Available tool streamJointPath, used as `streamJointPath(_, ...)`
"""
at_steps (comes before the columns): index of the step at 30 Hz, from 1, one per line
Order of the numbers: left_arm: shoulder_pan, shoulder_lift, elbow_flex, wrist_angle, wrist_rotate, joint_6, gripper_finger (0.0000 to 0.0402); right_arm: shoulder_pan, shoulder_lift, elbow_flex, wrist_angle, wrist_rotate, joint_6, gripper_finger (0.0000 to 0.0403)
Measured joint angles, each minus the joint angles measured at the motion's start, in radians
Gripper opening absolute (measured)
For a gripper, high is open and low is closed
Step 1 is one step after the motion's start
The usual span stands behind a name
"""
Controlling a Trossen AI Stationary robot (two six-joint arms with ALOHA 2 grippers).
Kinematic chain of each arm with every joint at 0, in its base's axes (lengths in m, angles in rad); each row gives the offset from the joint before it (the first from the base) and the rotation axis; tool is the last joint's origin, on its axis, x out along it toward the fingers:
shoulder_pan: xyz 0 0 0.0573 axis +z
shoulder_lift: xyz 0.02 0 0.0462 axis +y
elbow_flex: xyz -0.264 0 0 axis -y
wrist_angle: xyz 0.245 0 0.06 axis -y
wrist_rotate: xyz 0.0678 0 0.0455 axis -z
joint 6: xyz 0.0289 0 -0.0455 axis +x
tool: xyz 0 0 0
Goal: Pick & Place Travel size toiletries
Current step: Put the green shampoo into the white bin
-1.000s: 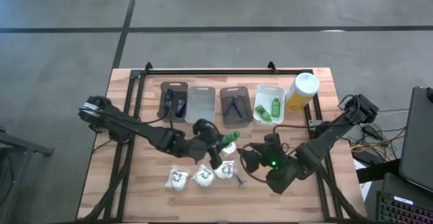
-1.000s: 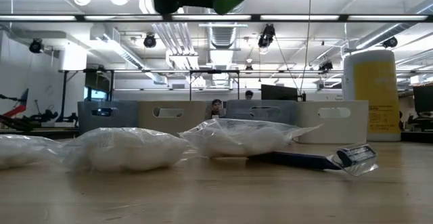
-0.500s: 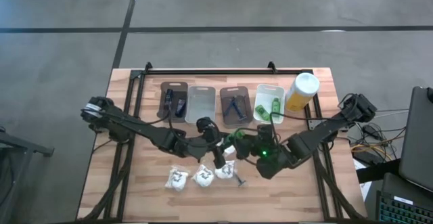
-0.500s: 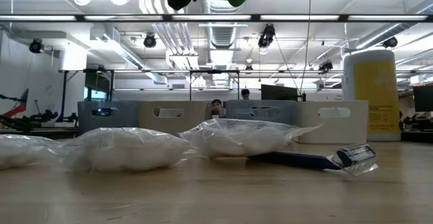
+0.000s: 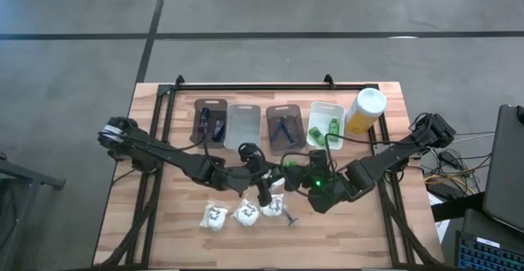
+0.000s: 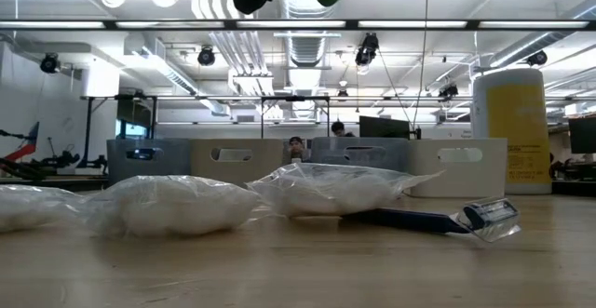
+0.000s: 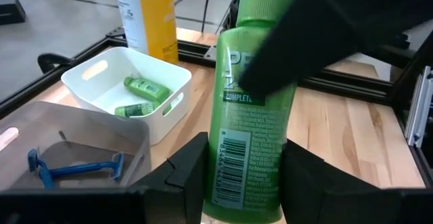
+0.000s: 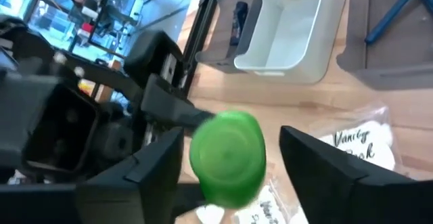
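My left gripper [image 5: 268, 175] hangs above the table's middle, shut on a small bright green bottle [image 7: 254, 102] that points its cap [image 8: 226, 156] at the right arm. My right gripper [image 8: 230, 163] is open, with one finger on each side of that cap. I cannot tell whether they touch it. Three white packets with dark print [image 5: 244, 214] and a wrapped razor [image 6: 438, 220] lie on the table near its near edge, below both grippers. Two more green bottles [image 7: 142, 97] lie in the white tray [image 5: 325, 126]. My left gripper pinches the green bottle's lower body, at the barcode end [image 7: 233, 176], between its two fingers [image 7: 186, 173]. The fingers lie across the bottle. The bottle is lifted clear of the table, its cap end pointing toward the table's right side.
Four trays stand in a row along the far side: a dark one with tubes [image 5: 210, 124], a clear one [image 5: 242, 126], one with blue razors [image 5: 284, 129], and the white one. A tall yellow bottle with a white cap [image 5: 364, 111] stands right of them.
My right gripper has moved toward the table's left and far edge, up to the held bottle, until its open fingers stand around the cap. My left gripper has kept the bottle lifted in almost the same place.
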Motion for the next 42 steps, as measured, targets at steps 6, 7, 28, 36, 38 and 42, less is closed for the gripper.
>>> streamJointPath(6,0.001,-0.001,0.0,0.002,-0.001,0.023,0.0145,0.0,0.016,-0.008,-0.004,-0.017,0.042,0.0197)
streamJointPath(7,0.001,-0.001,0.0,0.001,0.0,0.025,0.0145,0.0,0.019,-0.008,-0.003,-0.016,0.042,0.0193)
streamJointPath(28,0.007,-0.029,0.0,-0.344,0.054,-0.211,0.0294,-0.013,0.017,-0.01,-0.194,-0.021,0.067,0.0092)
streamJointPath(36,0.002,-0.102,-0.011,-0.641,0.055,-0.237,0.0309,-0.103,-0.066,0.026,-0.727,-0.207,0.177,0.0093)
streamJointPath(38,0.007,-0.134,-0.044,-0.641,0.063,-0.24,0.0309,-0.165,-0.079,0.026,-0.775,-0.251,0.132,0.0093)
streamJointPath(42,0.032,-0.205,-0.14,-0.578,0.136,-0.258,0.0309,-0.34,-0.092,-0.003,-0.763,-0.407,-0.061,0.0093)
